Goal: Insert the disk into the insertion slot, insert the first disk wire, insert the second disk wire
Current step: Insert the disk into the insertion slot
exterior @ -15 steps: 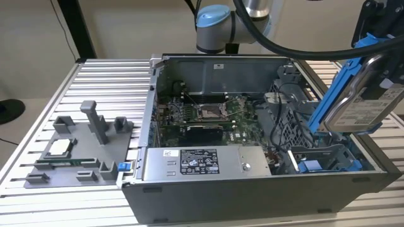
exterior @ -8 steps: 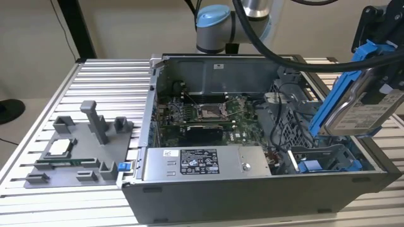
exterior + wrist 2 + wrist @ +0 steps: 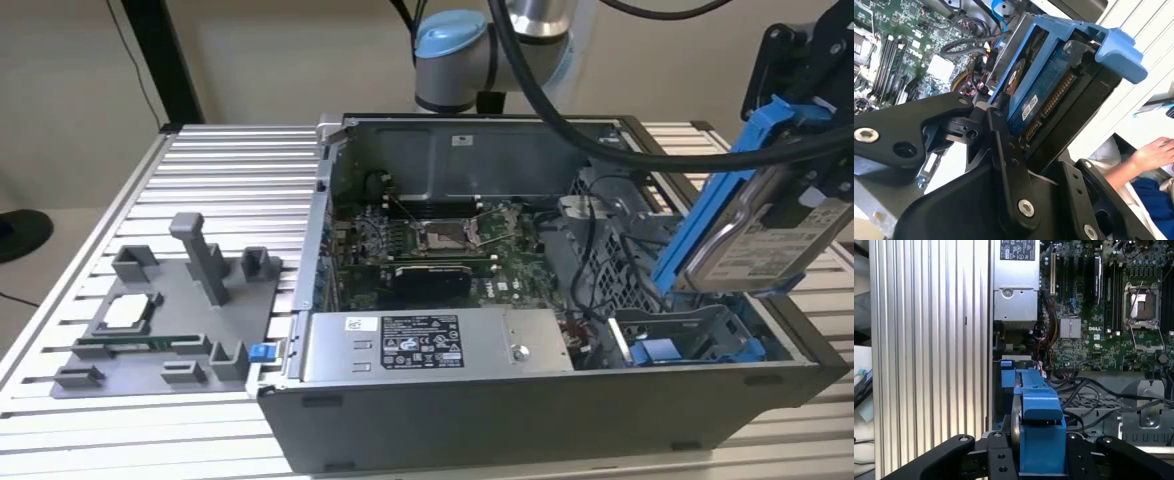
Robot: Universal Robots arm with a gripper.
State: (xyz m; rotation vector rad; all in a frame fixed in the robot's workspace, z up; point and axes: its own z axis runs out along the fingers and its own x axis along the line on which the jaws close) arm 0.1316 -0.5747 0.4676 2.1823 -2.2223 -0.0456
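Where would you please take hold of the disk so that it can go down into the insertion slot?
Probably at its upper end, coming from above with the jaws on either side, as the gripper holds the disk now. That leaves its lower end free, tilted over the insertion slot.

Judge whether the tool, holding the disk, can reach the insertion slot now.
Probably yes: the tool holds the disk tilted above the insertion slot, whose mouth looks open with nothing across it.
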